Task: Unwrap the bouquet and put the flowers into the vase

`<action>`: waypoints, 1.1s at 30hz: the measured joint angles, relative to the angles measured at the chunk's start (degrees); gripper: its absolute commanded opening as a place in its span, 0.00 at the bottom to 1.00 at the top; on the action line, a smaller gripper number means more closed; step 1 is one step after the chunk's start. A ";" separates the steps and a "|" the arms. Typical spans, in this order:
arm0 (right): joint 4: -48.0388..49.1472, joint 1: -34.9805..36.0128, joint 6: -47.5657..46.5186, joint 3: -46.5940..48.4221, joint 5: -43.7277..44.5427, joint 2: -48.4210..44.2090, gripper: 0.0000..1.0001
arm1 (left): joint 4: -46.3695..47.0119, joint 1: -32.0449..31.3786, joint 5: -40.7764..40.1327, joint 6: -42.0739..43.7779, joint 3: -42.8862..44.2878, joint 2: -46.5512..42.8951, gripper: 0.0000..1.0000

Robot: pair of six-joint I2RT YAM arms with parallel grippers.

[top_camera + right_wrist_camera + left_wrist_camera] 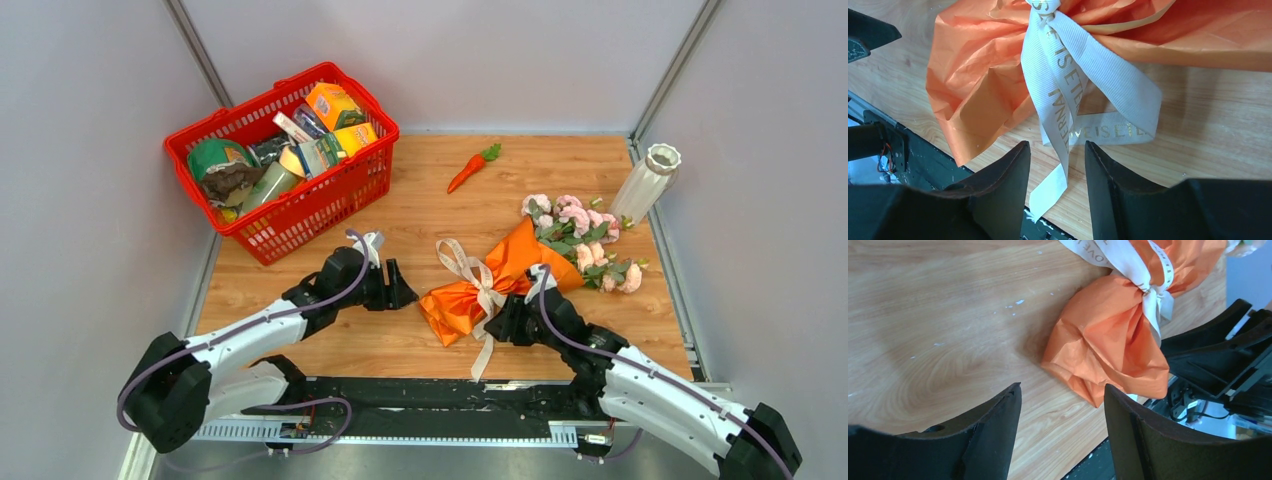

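The bouquet lies on its side between the two pincers. Its flowers sit in the orange paper cone, with the pink heads spilling from the wide end beyond the right gripper. That pincer's jaws stand partly apart, straddling one tail of the cream ribbon without visibly pinching it. The left gripper is held wide with nothing in it, and the cone's crumpled narrow end is just ahead of its fingertips. Past the right pincer, near the flower heads, the white vase stands upright. Well beyond the left pincer, a red basket holds grocery boxes and packets. A toy carrot lies on the wooden table between basket and vase.
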 measured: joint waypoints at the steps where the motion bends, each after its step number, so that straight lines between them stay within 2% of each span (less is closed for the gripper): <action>1: 0.70 0.00 -0.02 -0.39 -0.35 0.15 0.47 | 2.47 -0.02 0.55 -0.61 -0.72 0.66 0.70; 9: 3.85 0.00 0.02 -2.73 -1.44 2.34 0.41 | 13.22 -0.68 2.40 -1.66 -2.14 7.91 0.70; 20: 5.49 0.00 0.11 -3.50 -1.29 2.25 0.27 | 20.33 -2.08 1.84 -1.42 -2.71 16.57 0.66; 30: 6.91 0.00 0.98 -3.50 0.46 3.23 0.29 | 28.11 -2.38 3.78 -1.64 -3.76 21.77 0.52; 33: 7.85 0.00 1.44 -3.50 0.48 4.35 0.27 | 29.94 -2.40 4.37 -1.97 -4.26 21.86 0.37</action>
